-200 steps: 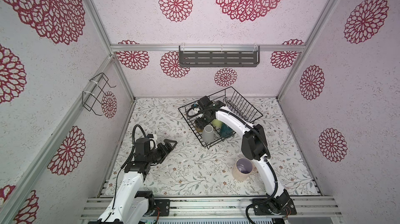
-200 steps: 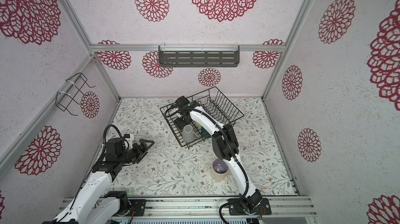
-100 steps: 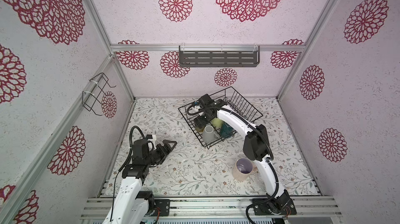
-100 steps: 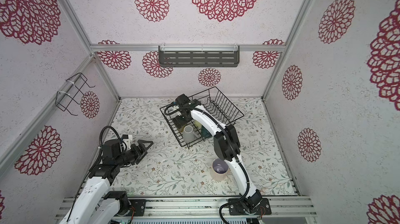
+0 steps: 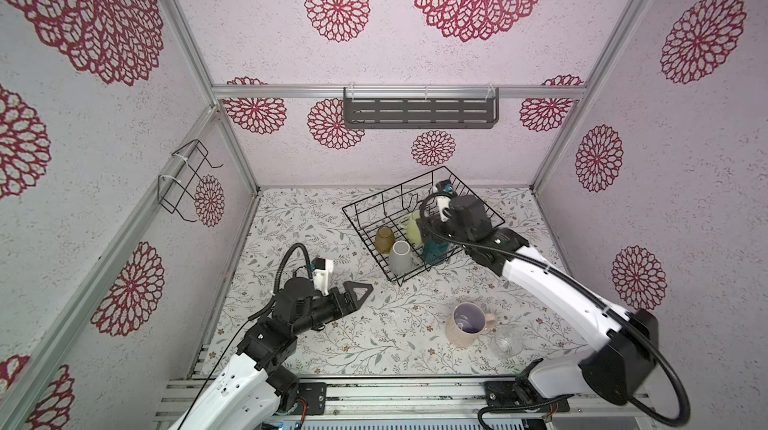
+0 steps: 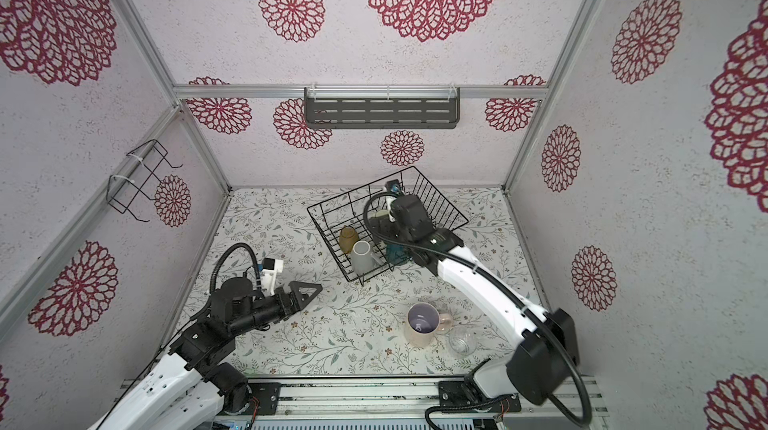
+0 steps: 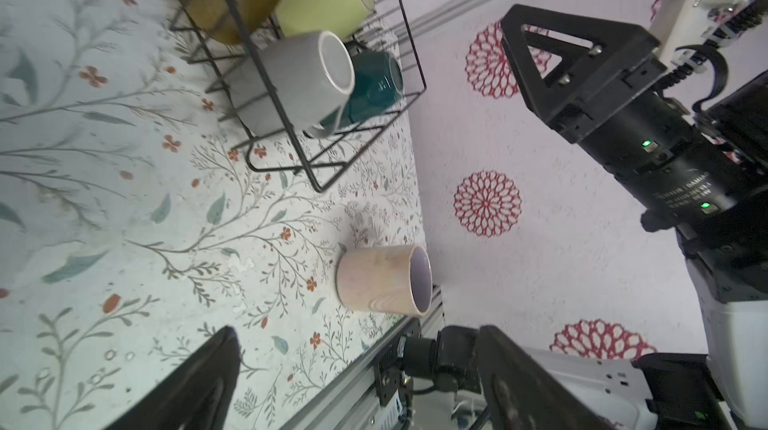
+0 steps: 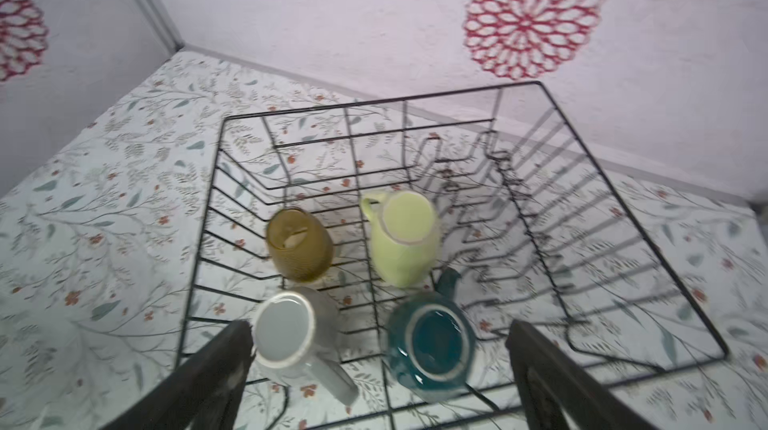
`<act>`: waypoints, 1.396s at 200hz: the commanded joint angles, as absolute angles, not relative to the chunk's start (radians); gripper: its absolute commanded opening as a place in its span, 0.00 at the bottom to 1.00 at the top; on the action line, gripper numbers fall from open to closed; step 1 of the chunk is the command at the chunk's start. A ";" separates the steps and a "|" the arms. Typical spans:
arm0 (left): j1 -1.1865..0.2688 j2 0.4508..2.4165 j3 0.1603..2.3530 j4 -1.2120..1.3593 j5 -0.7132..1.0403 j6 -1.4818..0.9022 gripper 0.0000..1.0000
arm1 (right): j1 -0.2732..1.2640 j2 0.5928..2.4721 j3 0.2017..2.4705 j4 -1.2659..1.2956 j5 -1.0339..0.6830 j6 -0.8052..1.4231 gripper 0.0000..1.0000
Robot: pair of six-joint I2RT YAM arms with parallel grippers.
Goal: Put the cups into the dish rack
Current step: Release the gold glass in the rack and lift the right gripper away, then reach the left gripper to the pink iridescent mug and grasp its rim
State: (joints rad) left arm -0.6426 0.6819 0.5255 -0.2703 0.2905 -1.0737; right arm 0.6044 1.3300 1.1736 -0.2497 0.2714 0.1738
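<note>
The black wire dish rack (image 5: 360, 219) (image 6: 327, 229) stands at the back of the table. In it are the amber tumbler (image 8: 298, 246), the pale yellow-green mug (image 8: 405, 236), the light grey mug (image 8: 286, 330) and the dark teal mug (image 8: 432, 342), which stands bottom up. My right gripper (image 8: 379, 336) hangs open above the grey and teal mugs and holds nothing. The pink mug (image 5: 467, 324) (image 7: 382, 280) and the small clear glass (image 5: 507, 340) stand near the front edge. My left gripper (image 5: 361, 293) (image 7: 357, 345) is open and empty, left of the pink mug.
A grey slotted shelf (image 5: 419, 112) hangs on the back wall and a small wire holder (image 5: 183, 182) on the left wall. The rack's zigzag dividers (image 8: 519, 199) fill its right half. An aluminium rail (image 5: 374, 386) runs along the front edge.
My right gripper has opened wider and drawn back to the right from the rack's left corner, uncovering the amber tumbler. The left arm has moved up and toward the middle of the table.
</note>
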 commanded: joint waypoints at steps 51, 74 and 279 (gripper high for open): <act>-1.079 1.238 0.951 -0.439 -0.118 -0.960 0.98 | 0.319 1.071 0.874 -0.181 0.402 0.380 0.99; -1.124 1.403 1.071 -0.449 -0.127 -0.950 0.98 | 0.268 1.000 0.828 -0.215 0.421 0.420 0.99; -1.197 1.904 1.437 -0.602 -0.072 -0.928 0.51 | 0.193 0.894 0.745 -0.187 0.258 0.623 0.99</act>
State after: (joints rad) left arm -1.1851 1.9064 1.4261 -0.5747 -0.0422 -0.9348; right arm 0.1982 0.8989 0.7338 -0.2306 0.2901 0.6151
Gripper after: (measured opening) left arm 0.585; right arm 0.987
